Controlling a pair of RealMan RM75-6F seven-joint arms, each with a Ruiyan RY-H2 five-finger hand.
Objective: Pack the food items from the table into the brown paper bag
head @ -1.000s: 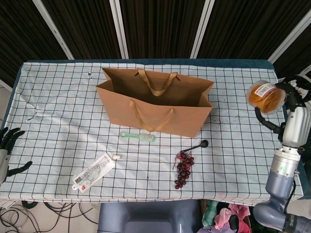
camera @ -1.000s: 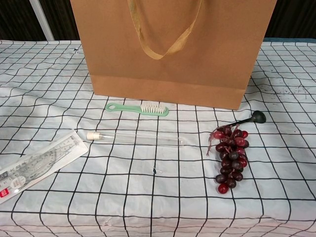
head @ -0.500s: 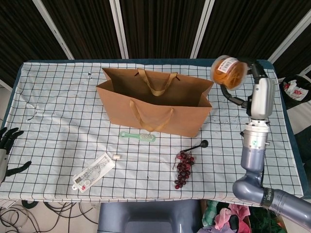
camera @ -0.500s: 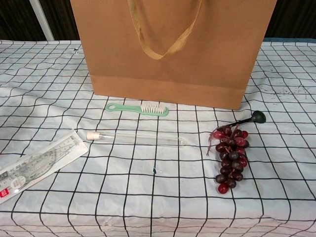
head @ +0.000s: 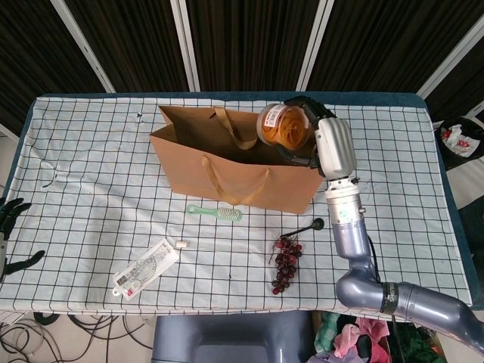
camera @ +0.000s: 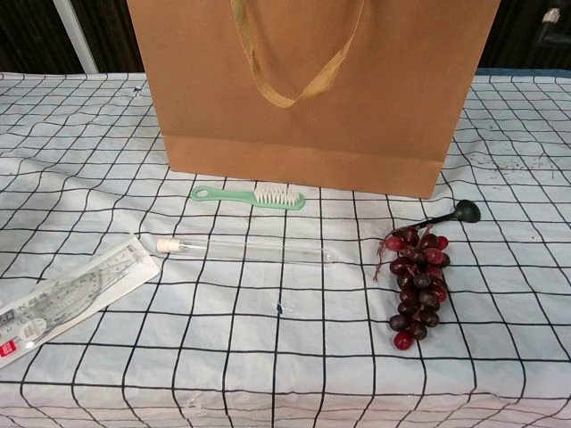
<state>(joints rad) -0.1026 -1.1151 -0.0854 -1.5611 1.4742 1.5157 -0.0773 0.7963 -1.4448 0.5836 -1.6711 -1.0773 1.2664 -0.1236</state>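
Observation:
The brown paper bag stands open in the middle of the table. My right hand holds a clear tub of orange food above the bag's open right end. A bunch of dark red grapes lies on the cloth in front of the bag's right corner. My left hand hangs open at the table's left edge, holding nothing.
A green brush lies just in front of the bag. A clear tube, a packaged ruler set and a black spoon also lie on the checked cloth.
My right arm has swung left from the table's right edge, carrying the tub over the bag's opening. The left hand has barely shifted.

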